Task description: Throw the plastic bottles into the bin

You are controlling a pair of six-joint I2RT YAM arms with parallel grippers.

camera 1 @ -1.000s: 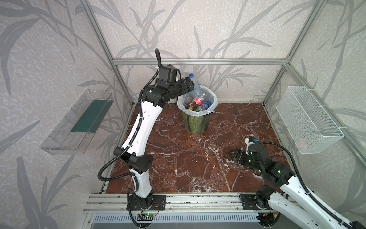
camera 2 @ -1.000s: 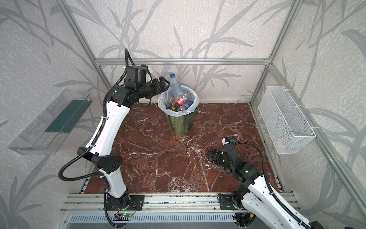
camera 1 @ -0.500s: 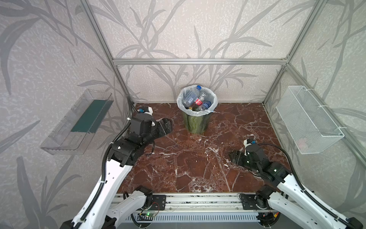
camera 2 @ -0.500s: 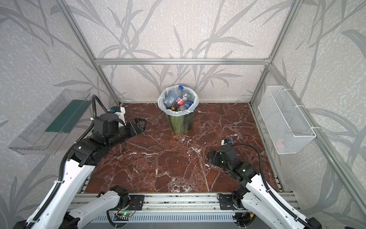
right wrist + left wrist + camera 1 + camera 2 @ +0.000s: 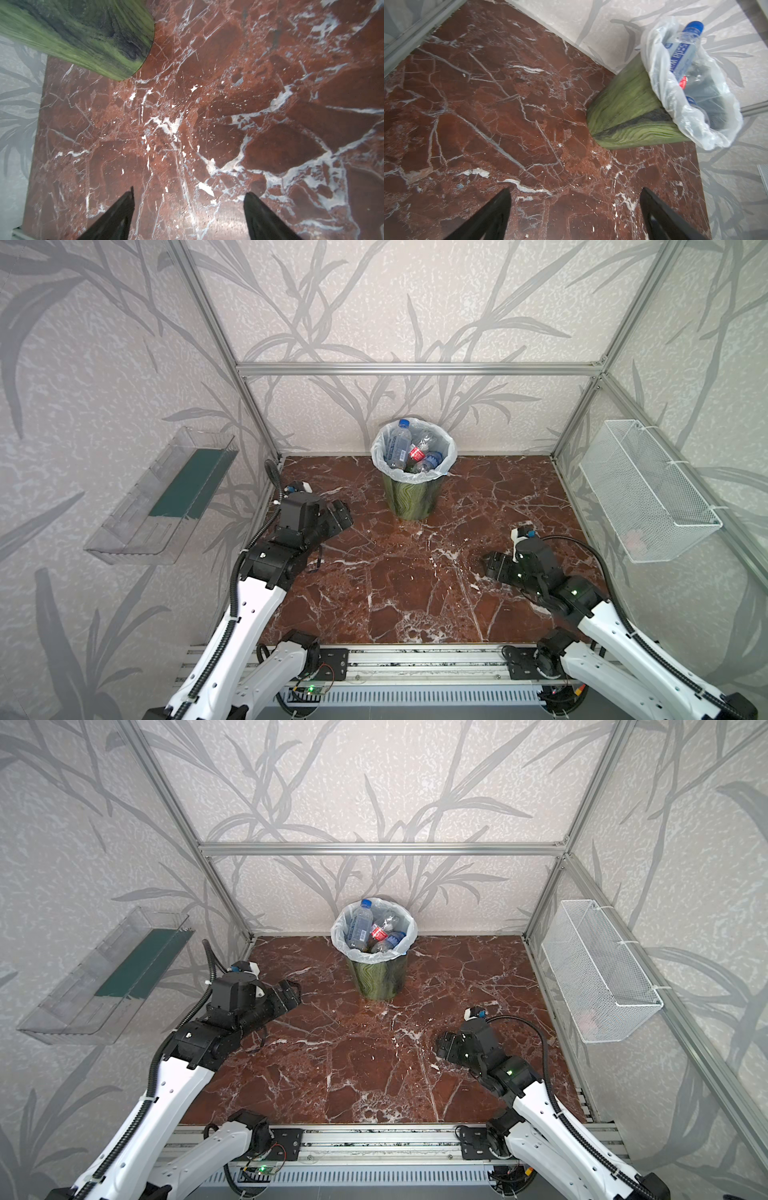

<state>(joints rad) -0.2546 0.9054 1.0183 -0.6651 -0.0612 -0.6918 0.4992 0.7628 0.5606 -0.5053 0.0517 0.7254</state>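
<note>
- The left gripper (image 5: 575, 190) hovers over the marble floor (image 5: 488, 104), its jaws spread wide and empty.
- The right gripper (image 5: 189, 191) is likewise open, holding nothing.
- The bottles (image 5: 399, 448) seem to be all in the bin (image 5: 409, 499), though the deeper ones are hidden. One leans above the rim, likely for want of room.
- No bottle shows on the floor, so the task looks finished.

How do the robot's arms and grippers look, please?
The left arm and right arm have white links with black joints. A black ribbed cable runs along each. The left gripper and right gripper have black pointed fingers. A green light glows on the right arm.
</note>
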